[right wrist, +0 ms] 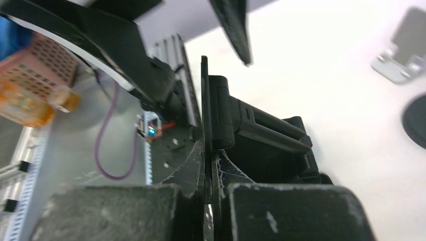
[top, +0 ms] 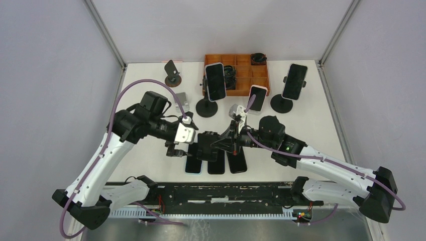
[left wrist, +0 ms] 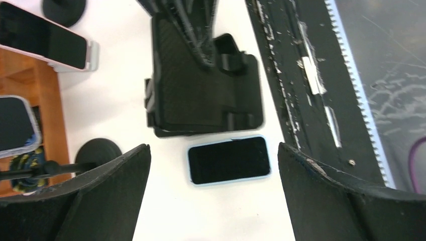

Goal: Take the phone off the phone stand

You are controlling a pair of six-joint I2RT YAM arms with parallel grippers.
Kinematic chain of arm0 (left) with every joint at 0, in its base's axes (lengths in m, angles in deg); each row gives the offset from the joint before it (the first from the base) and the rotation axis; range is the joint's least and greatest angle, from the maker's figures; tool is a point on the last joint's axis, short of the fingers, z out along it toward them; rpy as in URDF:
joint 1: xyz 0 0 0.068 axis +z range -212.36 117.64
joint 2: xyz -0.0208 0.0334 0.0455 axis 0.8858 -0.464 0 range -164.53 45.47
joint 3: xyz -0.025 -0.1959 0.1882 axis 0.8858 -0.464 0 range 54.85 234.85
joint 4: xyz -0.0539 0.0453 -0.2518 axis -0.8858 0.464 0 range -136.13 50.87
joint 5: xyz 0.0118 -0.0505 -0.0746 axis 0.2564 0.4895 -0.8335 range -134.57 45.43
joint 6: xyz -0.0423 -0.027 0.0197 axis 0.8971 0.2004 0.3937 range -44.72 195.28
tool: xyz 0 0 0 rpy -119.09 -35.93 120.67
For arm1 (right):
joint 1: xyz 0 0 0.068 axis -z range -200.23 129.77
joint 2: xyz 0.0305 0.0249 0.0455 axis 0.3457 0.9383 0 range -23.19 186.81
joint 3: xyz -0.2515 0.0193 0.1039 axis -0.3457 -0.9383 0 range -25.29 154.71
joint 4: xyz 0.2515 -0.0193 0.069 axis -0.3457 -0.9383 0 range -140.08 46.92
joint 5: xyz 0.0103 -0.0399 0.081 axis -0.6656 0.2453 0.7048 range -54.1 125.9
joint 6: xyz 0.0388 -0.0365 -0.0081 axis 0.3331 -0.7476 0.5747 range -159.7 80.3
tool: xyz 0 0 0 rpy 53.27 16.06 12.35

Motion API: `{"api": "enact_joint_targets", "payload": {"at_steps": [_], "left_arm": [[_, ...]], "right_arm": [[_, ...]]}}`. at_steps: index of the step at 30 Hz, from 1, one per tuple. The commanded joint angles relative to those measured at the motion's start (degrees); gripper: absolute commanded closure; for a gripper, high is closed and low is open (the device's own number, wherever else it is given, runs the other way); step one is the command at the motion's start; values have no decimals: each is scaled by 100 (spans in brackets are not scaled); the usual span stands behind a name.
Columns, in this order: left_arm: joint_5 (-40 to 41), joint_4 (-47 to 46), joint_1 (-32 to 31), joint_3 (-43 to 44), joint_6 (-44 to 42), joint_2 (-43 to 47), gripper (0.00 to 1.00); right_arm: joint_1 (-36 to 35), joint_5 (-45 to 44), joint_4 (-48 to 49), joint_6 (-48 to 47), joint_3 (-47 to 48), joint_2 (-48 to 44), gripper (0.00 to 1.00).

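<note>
A phone [left wrist: 228,159] in a light blue case lies flat, screen up, on the white table, also seen from above as the phone [top: 193,164]. My left gripper [left wrist: 213,149] hangs open well above it, its fingers [left wrist: 100,196] apart on either side and touching nothing. From above, the left gripper [top: 180,149] is at the table's front middle. A black phone stand [left wrist: 206,95] is lifted beside the phone, with no phone on it. My right gripper [right wrist: 208,170] is shut on the stand's thin back plate [right wrist: 205,115]. The right gripper [top: 223,143] holds the stand [top: 206,146] from the right.
Two more dark phones [top: 217,164] [top: 237,161] lie flat beside the blue-cased one. Two phones [top: 215,80] [top: 257,98] [top: 294,81] on round-based stands and a third on a small pale stand are near an orange compartment tray [top: 253,75]. An empty black stand [top: 173,73] and a silver stand [top: 182,103] sit at the back left. A black rail [top: 226,193] runs along the near edge.
</note>
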Motion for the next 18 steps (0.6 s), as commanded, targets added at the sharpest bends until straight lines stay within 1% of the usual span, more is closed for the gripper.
{"api": "enact_joint_targets", "payload": {"at_steps": [1,4,7,9,14,18], "left_arm": [[-192,1159,-26,406,-848,-279,0],[-347,851,-26,430,-411,-339,4],[-328,172,-27,285,348,-364,11],[-270,-199,-31,221,825,-365,14],[-513,-429,-31,180,1463,-460,17],[-440,-376,-28,40,1580,-571,22]], "right_arm": [[18,-477,-696,-865,250,-66,100],[13,-358,-666,-910,289,33,100],[3,-234,-585,-930,353,131,100],[-12,-209,-564,-963,402,194,100],[-39,-227,-557,-1006,512,304,100],[-66,-205,-421,-992,583,380,100]]}}
